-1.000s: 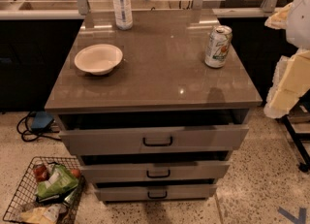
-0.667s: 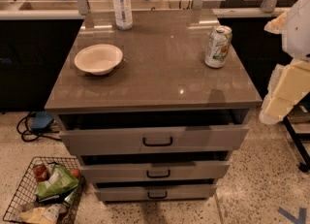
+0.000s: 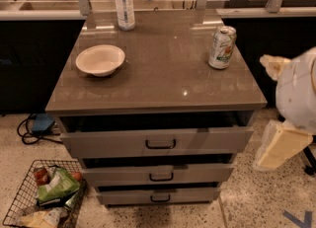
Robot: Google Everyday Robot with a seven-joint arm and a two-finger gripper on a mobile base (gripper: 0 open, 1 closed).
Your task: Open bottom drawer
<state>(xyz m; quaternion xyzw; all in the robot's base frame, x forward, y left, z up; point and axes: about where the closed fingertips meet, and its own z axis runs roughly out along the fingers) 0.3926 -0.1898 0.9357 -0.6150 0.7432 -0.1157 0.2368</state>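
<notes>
the gripper [image 3: 280, 147] has dropped down the right edge of the frame to lower right, still well above the level of the bottom drawer [image 3: 159, 195] and well apart from it. i cannot tell its grip state. the drawer, bottom centre, has not moved and its handle [image 3: 160, 198] is untouched, so the approach is only starting.

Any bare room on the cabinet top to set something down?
Yes: the middle and front of the cabinet top, between the bowl and can. Back left is taken by the bottle. The gripper hangs right of the cabinet, above top level.
</notes>
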